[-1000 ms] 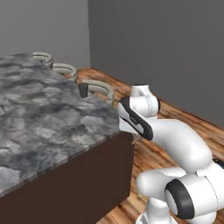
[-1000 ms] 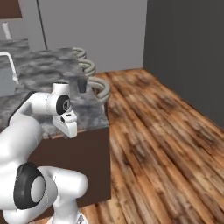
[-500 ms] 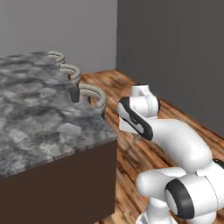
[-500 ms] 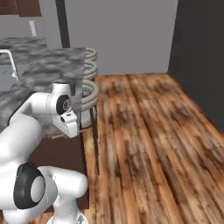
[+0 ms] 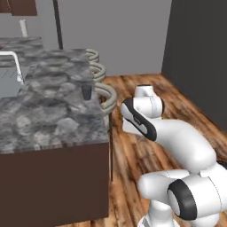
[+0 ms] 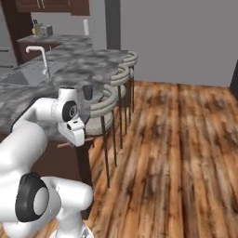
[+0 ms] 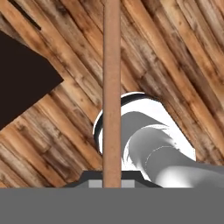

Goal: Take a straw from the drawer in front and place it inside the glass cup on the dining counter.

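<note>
In the hand view the straw [image 7: 112, 87] is a thin reddish-brown stick that runs straight from the bottom middle to the top edge, its long axis in line with the claw [image 7: 112, 179], which is pinched shut on its lower end; behind it lie the diagonal planks of the wooden floor [image 7: 175, 52] and a dark-brown corner at the left. In the right base view a short reddish-brown end sticks out sideways, close to level, at the hand [image 6: 73, 131]. From the left base view, going left to right: a steel sink [image 5: 8, 82] with a white tap [image 5: 13, 60] is let into the grey mottled stone table [image 5: 48, 119], which sits on a dark-brown base; the glass cup [image 5: 86, 92], a small dark see-through tumbler, stands upright near the table's right edge, well apart from the straw; three round-backed stools [image 5: 106, 95] line that edge; then comes the white arm, folded low over the floor. A grey wall closes the room behind, with a darker wall at the right.
</note>
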